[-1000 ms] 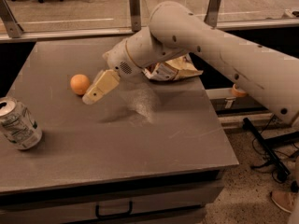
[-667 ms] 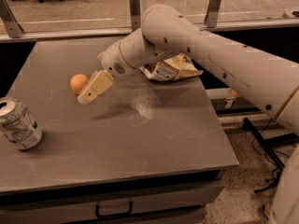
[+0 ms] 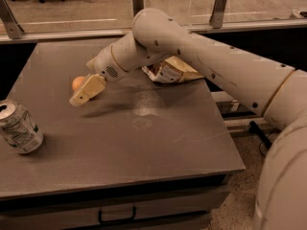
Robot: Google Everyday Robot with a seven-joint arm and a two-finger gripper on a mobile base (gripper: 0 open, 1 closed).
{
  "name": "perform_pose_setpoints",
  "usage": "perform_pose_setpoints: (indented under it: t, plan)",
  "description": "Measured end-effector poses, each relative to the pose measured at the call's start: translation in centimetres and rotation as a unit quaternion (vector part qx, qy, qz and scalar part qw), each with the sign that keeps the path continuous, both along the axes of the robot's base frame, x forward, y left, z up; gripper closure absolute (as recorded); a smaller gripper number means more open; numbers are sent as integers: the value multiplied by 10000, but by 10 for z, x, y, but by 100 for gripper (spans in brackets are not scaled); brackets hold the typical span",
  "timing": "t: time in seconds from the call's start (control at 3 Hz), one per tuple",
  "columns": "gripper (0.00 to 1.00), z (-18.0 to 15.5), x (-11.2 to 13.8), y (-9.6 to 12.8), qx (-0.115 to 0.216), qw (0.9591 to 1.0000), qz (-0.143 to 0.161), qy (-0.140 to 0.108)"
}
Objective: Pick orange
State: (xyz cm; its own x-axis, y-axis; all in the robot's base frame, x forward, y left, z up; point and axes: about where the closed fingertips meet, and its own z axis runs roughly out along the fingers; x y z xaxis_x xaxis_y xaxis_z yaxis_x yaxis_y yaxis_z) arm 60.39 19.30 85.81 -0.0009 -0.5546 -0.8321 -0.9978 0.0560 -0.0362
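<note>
The orange [image 3: 76, 83] is a small round fruit on the grey table [image 3: 144, 143], at the left of its far half. My gripper [image 3: 82, 92] is down at the orange, low over the table, coming in from the right. It looks open. The cream near finger [image 3: 87, 90] lies in front of the orange and hides its right side. The gripper holds nothing.
A silver soda can [image 3: 18, 127] stands near the table's left edge, in front of the orange. A crumpled snack bag [image 3: 170, 71] lies at the back, under my arm. A railing and glass run behind the table. The table's right edge drops to the floor.
My gripper has moved left and closer to the orange, and now covers part of it. The orange, can and bag have not moved.
</note>
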Motion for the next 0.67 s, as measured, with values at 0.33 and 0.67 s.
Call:
perform_pose_setpoints:
  t: [0.33, 0.67]
  plan:
    - [41, -6, -7, 11, -14, 9998, 203, -4]
    - [63, -9, -14, 19, -56, 9992, 387, -56]
